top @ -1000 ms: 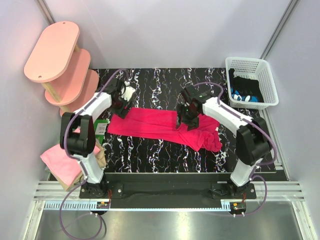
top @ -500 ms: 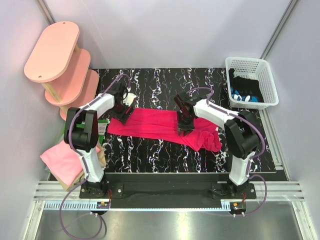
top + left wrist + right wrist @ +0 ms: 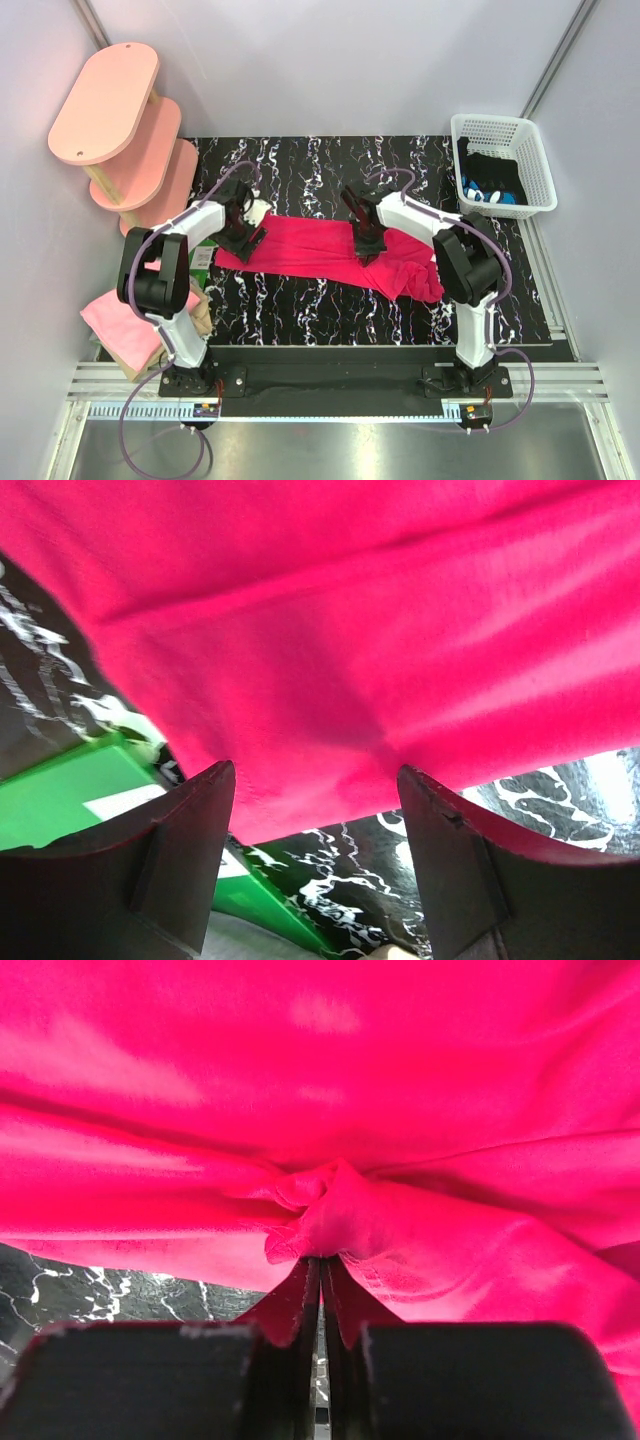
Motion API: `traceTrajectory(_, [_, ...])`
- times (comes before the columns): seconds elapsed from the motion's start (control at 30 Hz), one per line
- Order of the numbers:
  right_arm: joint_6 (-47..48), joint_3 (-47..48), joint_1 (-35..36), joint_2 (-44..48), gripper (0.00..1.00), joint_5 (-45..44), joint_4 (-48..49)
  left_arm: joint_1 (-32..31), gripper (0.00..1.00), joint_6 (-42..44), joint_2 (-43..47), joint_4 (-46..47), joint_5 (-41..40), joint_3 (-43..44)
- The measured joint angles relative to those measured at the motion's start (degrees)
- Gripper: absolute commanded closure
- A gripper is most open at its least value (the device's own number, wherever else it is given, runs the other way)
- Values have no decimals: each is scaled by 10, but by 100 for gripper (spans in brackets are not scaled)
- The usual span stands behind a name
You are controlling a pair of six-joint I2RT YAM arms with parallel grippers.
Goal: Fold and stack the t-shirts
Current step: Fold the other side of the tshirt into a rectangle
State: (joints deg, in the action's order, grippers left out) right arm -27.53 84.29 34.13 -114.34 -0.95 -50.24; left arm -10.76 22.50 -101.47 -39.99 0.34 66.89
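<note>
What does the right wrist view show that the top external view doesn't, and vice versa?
Right wrist only: the right claw shut, with a bunched pinch of the crimson t-shirt between its tips. Top external only: the left claw at the shirt's left end, the light pink t-shirt beside the table's near left corner, the pink shelves, the white basket. Both: the crimson shirt lying on the black marbled table.

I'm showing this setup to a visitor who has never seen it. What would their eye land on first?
The crimson t-shirt, spread crosswise over the middle of the black marbled table, stands out most. The right pincer is shut on a bunched fold of it, right of the middle, while the left pincer stands open over its left end. Pink oval shelves rise at the far left corner.
</note>
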Motion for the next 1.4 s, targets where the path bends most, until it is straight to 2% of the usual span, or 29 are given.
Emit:
traceTrajectory(0.47, [47,137,-55,-33,92,-31,-56,-3,30,15,22,28,-11,-56])
traceTrajectory(0.53, [53,161,-64,-57,79,-34,-61,-3,30,15,22,30,-13,-57])
traceTrajectory(0.6, [60,184,-72,-87,77,-45,-68,-3,30,17,24,32,-16,-57])
traceTrajectory(0.63, [65,198,-75,-103,65,-53,-76,-3,30,17,25,33,-17,-57])
traceTrajectory(0.73, [68,219,-82,-130,10,-66,-96,-3,29,19,30,37,-22,-61])
traceTrajectory(0.77, [64,219,-83,-130,1,-66,-103,-3,29,19,32,37,-23,-63])
traceTrajectory(0.8, [63,211,-83,-120,0,-66,-104,-3,29,20,35,36,-23,-64])
traceTrajectory(0.9, [45,123,-82,-30,0,-49,-84,-3,29,19,44,35,-23,-65])
traceTrajectory(1.1, [-40,-116,-77,296,0,1,-23,-3,29,19,51,30,-19,-58])
traceTrajectory(1.17, [-76,-179,-65,374,0,21,2,-3,29,19,51,29,-19,-52])
traceTrajectory(1.27, [-124,-259,-41,428,0,55,51,-3,29,19,50,28,-19,-47])
traceTrajectory(1.4, [-184,-356,-34,428,3,92,130,-3,29,19,49,27,-19,-46])
